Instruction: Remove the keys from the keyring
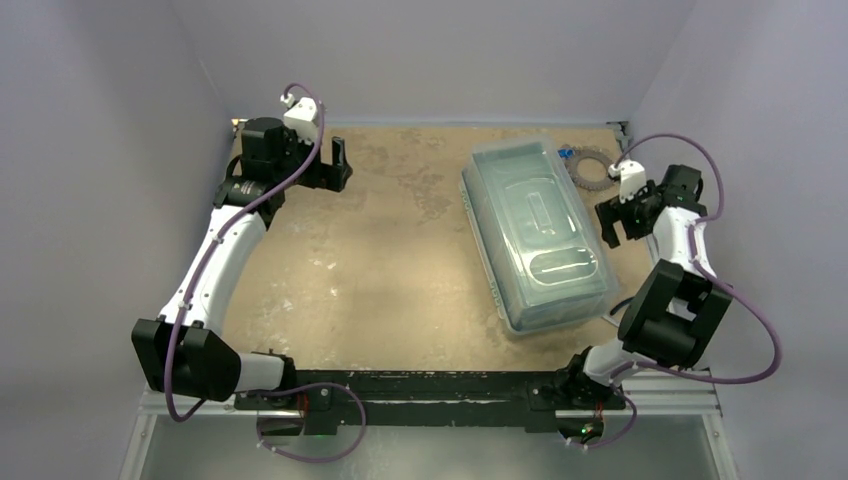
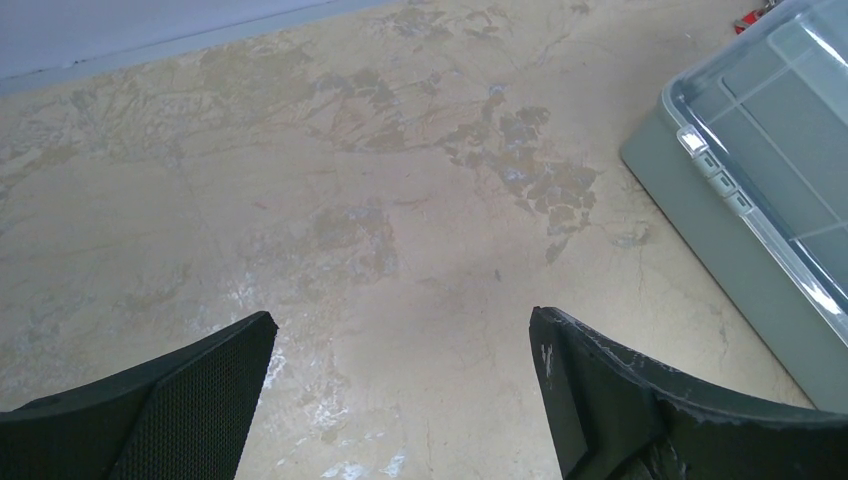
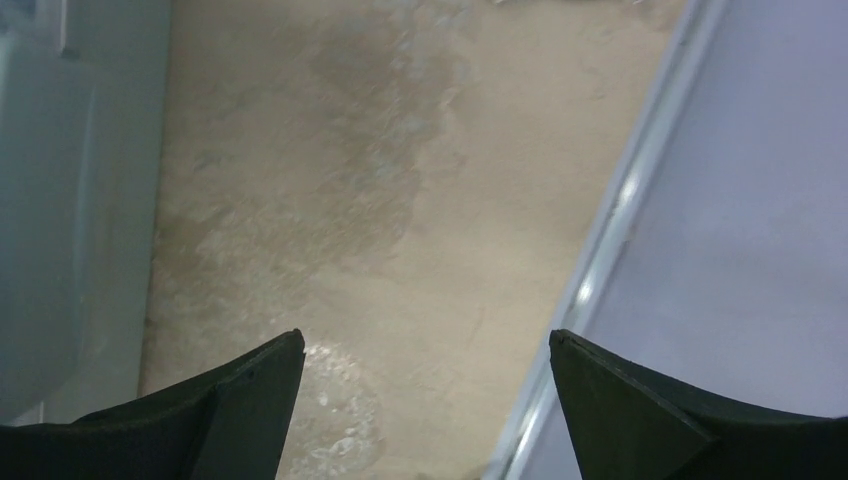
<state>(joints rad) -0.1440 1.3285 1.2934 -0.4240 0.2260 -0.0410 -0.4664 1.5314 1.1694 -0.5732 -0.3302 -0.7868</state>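
Observation:
The keyring point(image 1: 592, 170) lies flat at the back right of the table, a thin silvery ring fringed with small keys point(image 1: 566, 154), one of them blue-headed. The box and my right wrist hide part of it. My right gripper point(image 1: 622, 224) hovers just in front of the ring, beside the box, and is open with nothing between its fingers point(image 3: 427, 340). My left gripper point(image 1: 340, 164) is far off at the back left, also open and empty over bare table point(image 2: 400, 330). A speck of red point(image 2: 747, 20) shows behind the box's corner in the left wrist view.
A large clear lidded plastic box point(image 1: 537, 232) stands right of centre, angled; its side fills the right of the left wrist view point(image 2: 770, 150) and the left of the right wrist view point(image 3: 60, 180). The right wall and its metal rail point(image 3: 600, 260) run close beside my right gripper.

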